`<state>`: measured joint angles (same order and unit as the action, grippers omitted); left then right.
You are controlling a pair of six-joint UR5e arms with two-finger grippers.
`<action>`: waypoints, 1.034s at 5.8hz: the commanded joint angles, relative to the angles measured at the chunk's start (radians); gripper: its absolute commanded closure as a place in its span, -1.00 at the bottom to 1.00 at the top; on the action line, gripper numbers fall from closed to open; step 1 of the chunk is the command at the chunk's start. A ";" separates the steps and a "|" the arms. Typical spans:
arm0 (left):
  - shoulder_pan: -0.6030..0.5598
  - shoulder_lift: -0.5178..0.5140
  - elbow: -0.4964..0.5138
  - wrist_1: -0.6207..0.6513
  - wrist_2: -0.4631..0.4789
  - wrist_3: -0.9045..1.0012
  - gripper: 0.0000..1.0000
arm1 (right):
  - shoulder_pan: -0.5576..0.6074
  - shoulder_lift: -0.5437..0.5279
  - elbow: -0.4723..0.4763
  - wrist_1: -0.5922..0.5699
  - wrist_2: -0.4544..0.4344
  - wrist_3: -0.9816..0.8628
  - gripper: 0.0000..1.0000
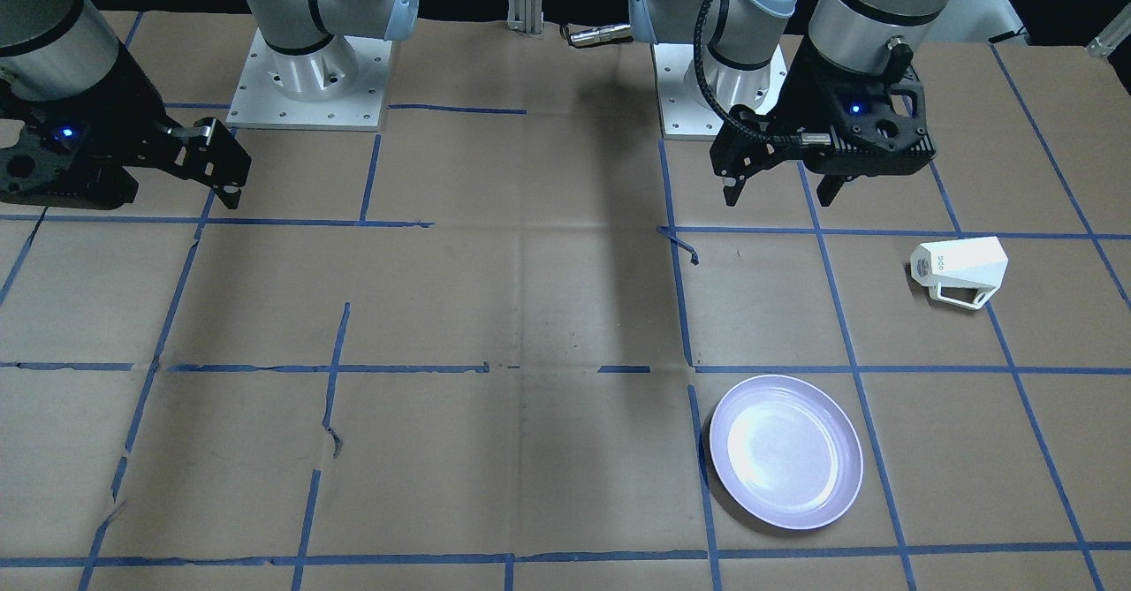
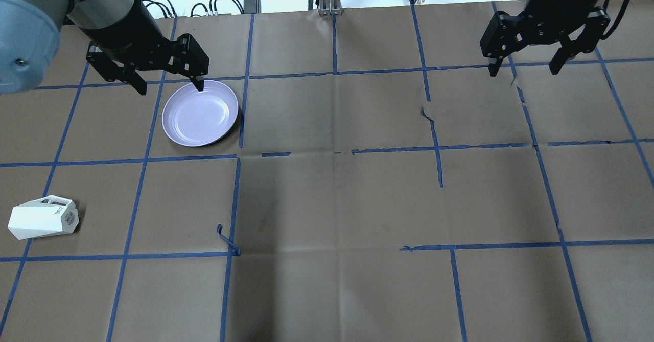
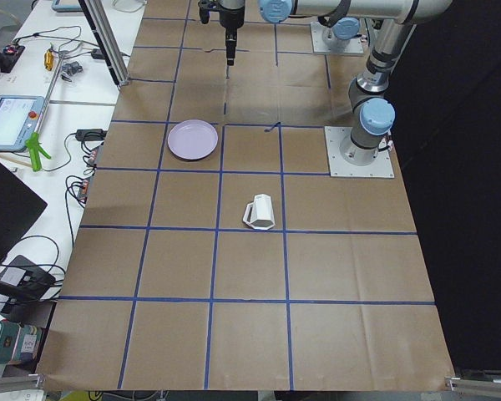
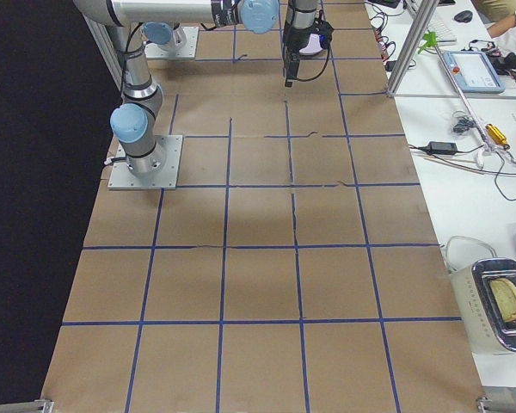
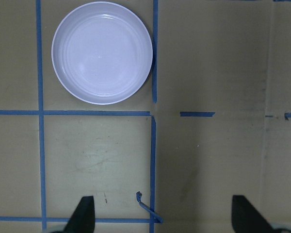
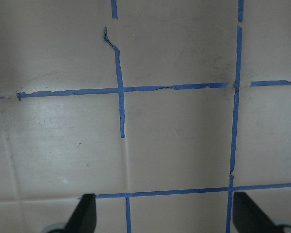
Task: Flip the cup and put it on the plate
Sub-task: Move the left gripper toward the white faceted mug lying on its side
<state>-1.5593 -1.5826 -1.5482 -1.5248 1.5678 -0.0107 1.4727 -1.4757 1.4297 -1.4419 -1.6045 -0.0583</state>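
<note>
Cup (image 1: 959, 271), small white faceted, lying sideways: likely rigid, light, slick; best pinched across flat facets. Left pincer (image 2: 170, 89), right pincer (image 2: 522, 71): wide, empty.

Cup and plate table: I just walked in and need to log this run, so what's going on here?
Nothing is being handled yet. The cup lies on its side on the table, on the robot's left side, apart from the plate, which sits flat and empty. The left claw hangs open and empty above the table, on the same side as both things. The right claw is also open and empty, far off on the other side. The flip and the placing are not yet done.
</note>
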 commanded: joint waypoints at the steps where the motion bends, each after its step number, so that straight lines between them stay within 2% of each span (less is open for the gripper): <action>1: 0.004 0.001 0.002 0.000 0.000 0.002 -0.97 | 0.000 0.000 0.000 0.000 0.000 0.000 -1.00; 4: 0.019 0.003 0.007 -0.001 0.003 0.018 -0.97 | 0.000 0.000 0.000 0.000 0.000 0.000 -1.00; 5: 0.069 0.010 0.007 -0.021 0.000 0.031 -0.97 | 0.000 0.000 0.000 0.000 0.000 0.000 -1.00; 6: 0.170 0.036 -0.010 -0.067 0.000 0.193 -0.97 | 0.000 0.000 0.000 0.000 0.000 0.000 -1.00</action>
<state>-1.4681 -1.5655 -1.5471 -1.5570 1.5685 0.0704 1.4726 -1.4756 1.4297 -1.4419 -1.6045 -0.0583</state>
